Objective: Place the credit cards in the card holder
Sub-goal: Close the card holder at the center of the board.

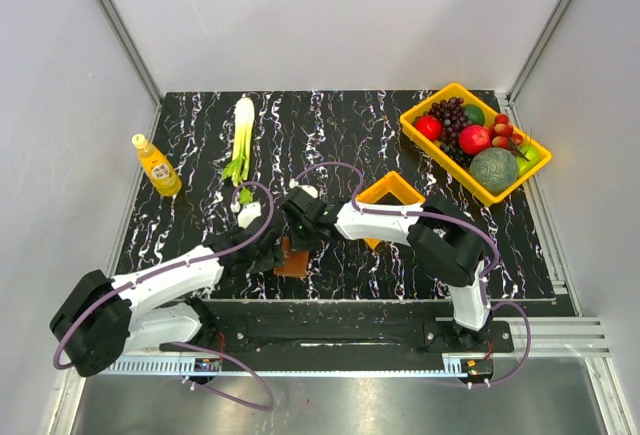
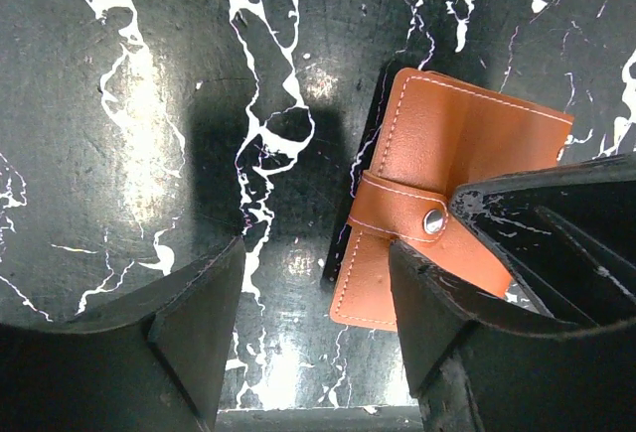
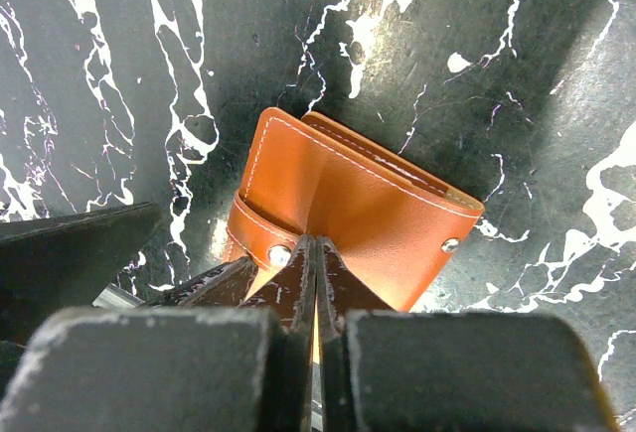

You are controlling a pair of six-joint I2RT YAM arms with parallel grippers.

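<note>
Pressing its tightly closed tips onto the card holder (image 3: 358, 194) beside the strap (image 3: 256, 225), the right gripper (image 3: 316, 283) is working at it where it is lying folded shut on the table (image 3: 556, 74), at the centre of the right wrist view; whether anything is being pinched I cannot tell. The left gripper (image 2: 316, 263) is hanging spread wide, grasping nothing, its gap sitting just left of the card holder in its own view. With no credit cards showing, opening is probably the step in hand, calling next for freeing the strap while the card holder is being pinned.
</note>
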